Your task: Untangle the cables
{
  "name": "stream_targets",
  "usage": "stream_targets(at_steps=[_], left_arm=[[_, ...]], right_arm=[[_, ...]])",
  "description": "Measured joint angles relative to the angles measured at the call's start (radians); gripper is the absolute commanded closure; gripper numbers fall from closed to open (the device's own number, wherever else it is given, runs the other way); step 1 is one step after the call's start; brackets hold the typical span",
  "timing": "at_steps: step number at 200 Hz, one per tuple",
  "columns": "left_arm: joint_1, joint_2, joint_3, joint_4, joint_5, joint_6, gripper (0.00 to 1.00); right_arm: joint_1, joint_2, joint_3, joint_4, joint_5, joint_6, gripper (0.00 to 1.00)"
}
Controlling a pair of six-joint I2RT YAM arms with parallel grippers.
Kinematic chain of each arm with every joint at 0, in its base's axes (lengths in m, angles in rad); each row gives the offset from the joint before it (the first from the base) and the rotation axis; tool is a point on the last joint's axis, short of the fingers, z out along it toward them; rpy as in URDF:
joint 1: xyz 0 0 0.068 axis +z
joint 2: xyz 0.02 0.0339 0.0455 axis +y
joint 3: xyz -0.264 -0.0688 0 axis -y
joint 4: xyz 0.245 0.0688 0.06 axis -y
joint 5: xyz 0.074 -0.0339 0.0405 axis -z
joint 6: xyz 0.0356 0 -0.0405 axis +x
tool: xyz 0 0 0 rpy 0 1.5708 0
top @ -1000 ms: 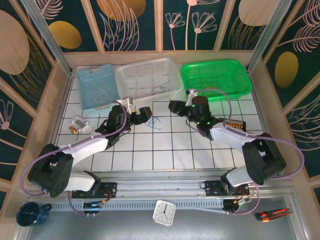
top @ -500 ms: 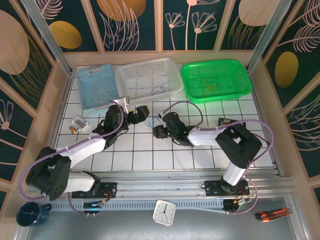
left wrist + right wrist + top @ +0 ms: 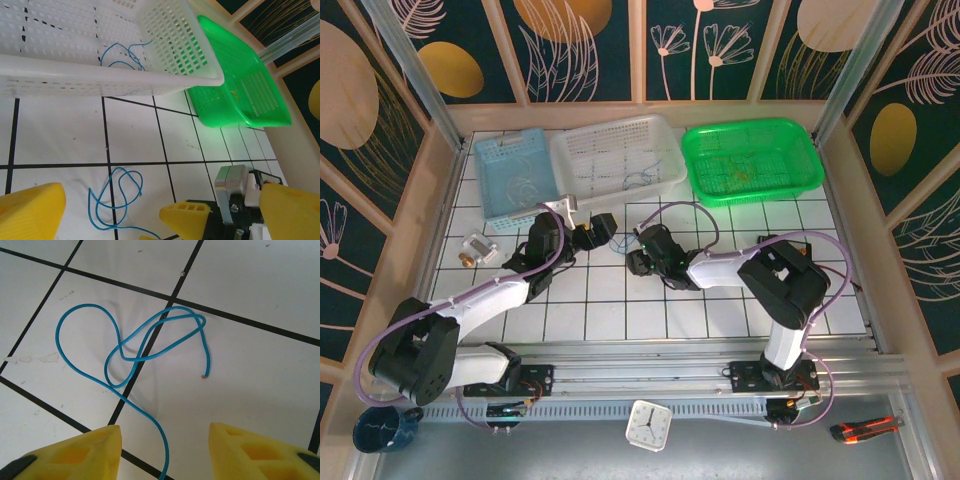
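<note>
Blue cable (image 3: 131, 359) lying looped on the white tiles (image 3: 620, 300), right gripper (image 3: 165, 432) swung across from the green basket (image 3: 752, 194) and now straddling its tail with fingers (image 3: 75, 455) apart, nothing pinched (left gripper (image 3: 603, 228) gaping wide, idle alongside), so first pull looking close.

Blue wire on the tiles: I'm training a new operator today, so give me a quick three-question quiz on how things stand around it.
1. True or false: the right gripper is shut on the blue wire.
2. Which basket holds a second blue wire? A. the blue one B. the white one C. the green one
3. Fill in: the left gripper has its jaws ___.

Key
1. False: its jaws stand apart and the wire lies loose on the tiles.
2. B, the white basket.
3. open
</note>
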Motion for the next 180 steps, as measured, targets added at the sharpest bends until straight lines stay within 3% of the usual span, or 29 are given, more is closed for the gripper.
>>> stream_targets(at_steps=[28,79,135,180], left_arm=[[0.001,0.0,0.0,0.001,0.001,-0.003,0.01],[0.002,-0.002,0.0,0.009,0.004,-0.003,0.01],[0.005,-0.007,0.0,0.031,0.011,-0.002,0.01],[0.005,-0.008,-0.001,0.049,0.03,-0.002,0.01]], right_arm=[[0.0,0.002,0.0,0.0,0.003,0.0,1.0],[-0.019,-0.036,0.0,-0.031,-0.004,0.002,1.0],[-0.103,-0.329,0.05,-0.095,-0.077,0.002,1.0],[-0.168,-0.469,0.101,-0.133,-0.149,0.018,1.0]])
